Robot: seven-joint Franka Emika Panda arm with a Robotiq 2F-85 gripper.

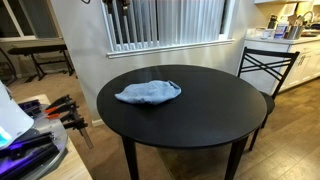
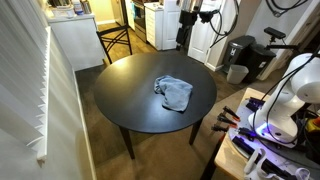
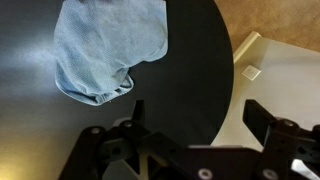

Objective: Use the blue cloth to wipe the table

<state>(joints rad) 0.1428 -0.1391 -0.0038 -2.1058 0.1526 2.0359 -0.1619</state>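
Black and round, the table point(image 1: 205, 120) carries the blue cloth point(image 1: 148, 92) in an exterior view, crumpled on the far-left part of the top. Its long axis runs across the picture, left to right, with the right end a little higher. A dark chair point(image 1: 266, 62) stands behind the table's right rim, white blinds point(image 1: 165, 22) hang behind, and orange-handled clamps point(image 1: 66, 110) sit low at the left.

Seen from higher up in an exterior view, the cloth point(image 2: 175, 92) lies close to the middle of the tabletop point(image 2: 125, 100), its long axis slanting from upper left to lower right, the broader end toward the lower right. The robot arm point(image 2: 187, 25) shows as a dark upright shape above the far rim, well apart from the cloth; its jaws are too small to read here. A chair point(image 2: 115, 42) stands at the far-left rim.

From the wrist, the cloth point(image 3: 105, 50) fills the upper left, long axis running roughly top to bottom, its narrower folded end pointing down toward the gripper point(image 3: 195, 115). The jaws stand wide apart with nothing between them, clear of the cloth. The table's curved edge point(image 3: 225, 90) passes at right, with tan floor point(image 3: 280, 20) beyond.
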